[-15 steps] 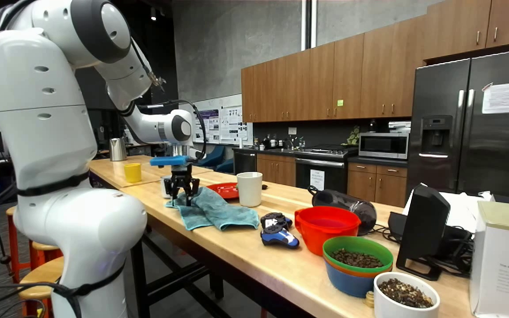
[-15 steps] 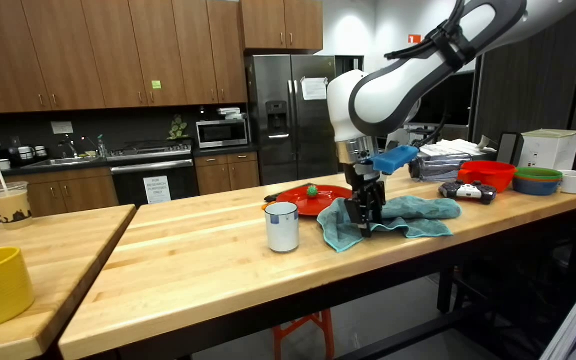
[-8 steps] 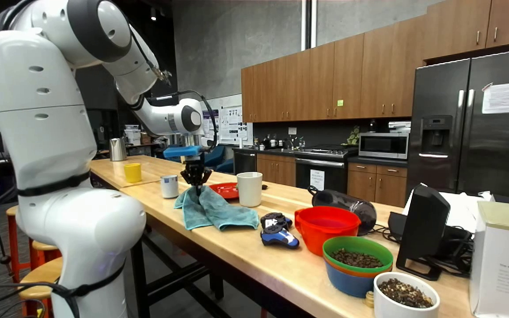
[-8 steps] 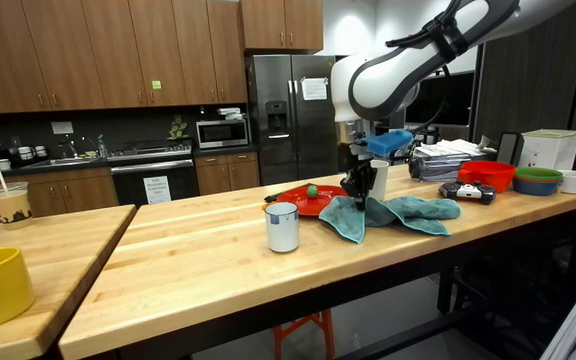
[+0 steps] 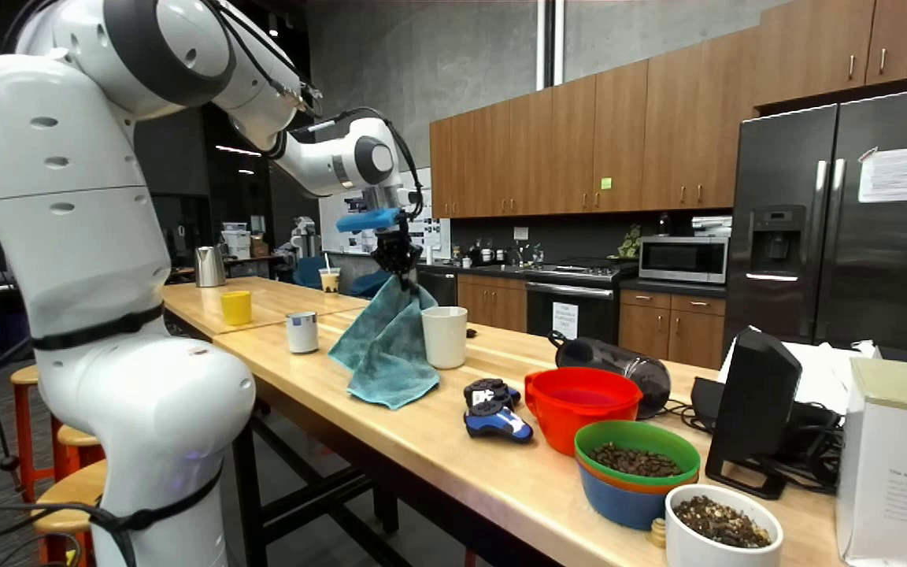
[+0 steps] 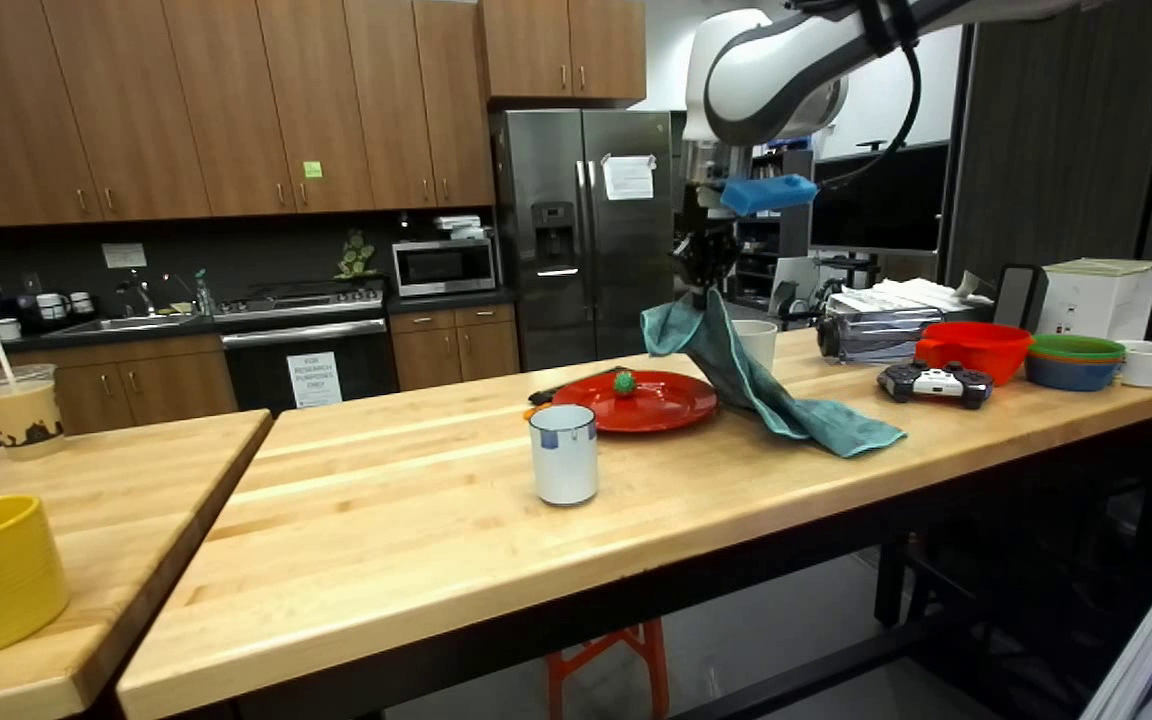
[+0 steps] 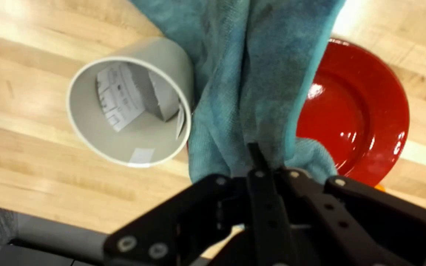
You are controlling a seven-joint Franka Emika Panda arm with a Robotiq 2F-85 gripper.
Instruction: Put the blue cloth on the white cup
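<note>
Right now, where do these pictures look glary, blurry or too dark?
Wrist view: white highlights on the red plate, bright glare on the wooden tabletop beside the blue cloth, the fingers dark and soft; both exterior views: the fingers too dark for fine detail.

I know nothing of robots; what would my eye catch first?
Probably the large white jointed robot arm, looming along the left of an exterior view. Next, the blue-green cloth that its black two-fingered gripper holds up beside a tall off-white cylindrical cup. In the wrist view, the glossy round red plate stands out too, partly hidden by the cloth.
</note>
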